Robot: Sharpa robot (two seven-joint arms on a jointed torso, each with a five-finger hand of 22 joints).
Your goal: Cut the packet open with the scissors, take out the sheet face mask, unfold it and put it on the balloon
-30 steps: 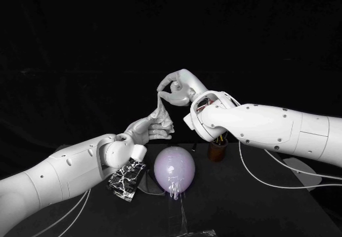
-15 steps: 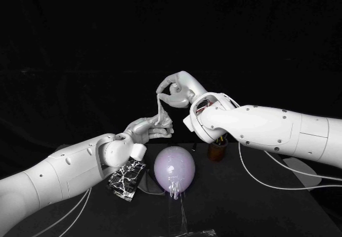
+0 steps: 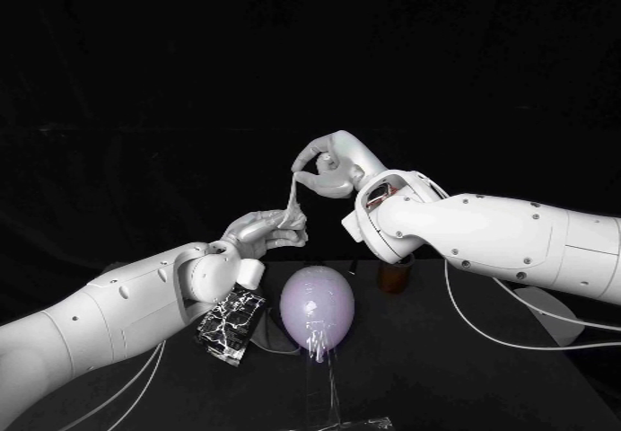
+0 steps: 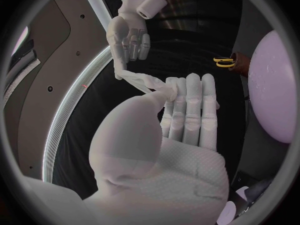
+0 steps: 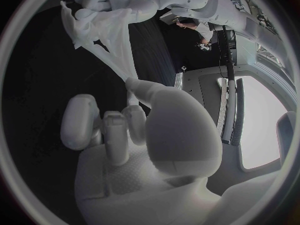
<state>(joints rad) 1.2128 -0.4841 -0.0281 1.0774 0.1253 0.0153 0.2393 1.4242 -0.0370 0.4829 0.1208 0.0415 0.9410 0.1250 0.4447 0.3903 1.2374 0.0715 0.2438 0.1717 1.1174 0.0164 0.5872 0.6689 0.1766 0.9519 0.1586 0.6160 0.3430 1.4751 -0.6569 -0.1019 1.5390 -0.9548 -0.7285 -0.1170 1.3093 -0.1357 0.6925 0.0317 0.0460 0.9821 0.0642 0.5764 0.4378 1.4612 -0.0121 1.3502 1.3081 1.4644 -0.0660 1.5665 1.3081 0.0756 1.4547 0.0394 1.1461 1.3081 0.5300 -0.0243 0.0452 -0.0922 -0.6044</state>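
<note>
Currently: left hand (image 3: 266, 235), fingers closed on the bunched lower end of the sheet face mask (image 3: 290, 199). Right hand (image 3: 330, 166), higher and to the right, pinching the mask's upper end. Mask: a twisted strip stretched between both hands, in the air above the balloon (image 3: 317, 310), not touching it. Packet (image 3: 231, 325): just left of the balloon, on the table (image 3: 440, 377). Scissors (image 4: 224, 62): in a brown holder (image 3: 392, 274) right of the balloon. Judged done: cutting, extraction. Remaining: unfolding, placing on the balloon.

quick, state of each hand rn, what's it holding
left hand: closed on the lower end of the sheet face mask
right hand: pinching the mask's upper end, mask stretched between the two
</note>
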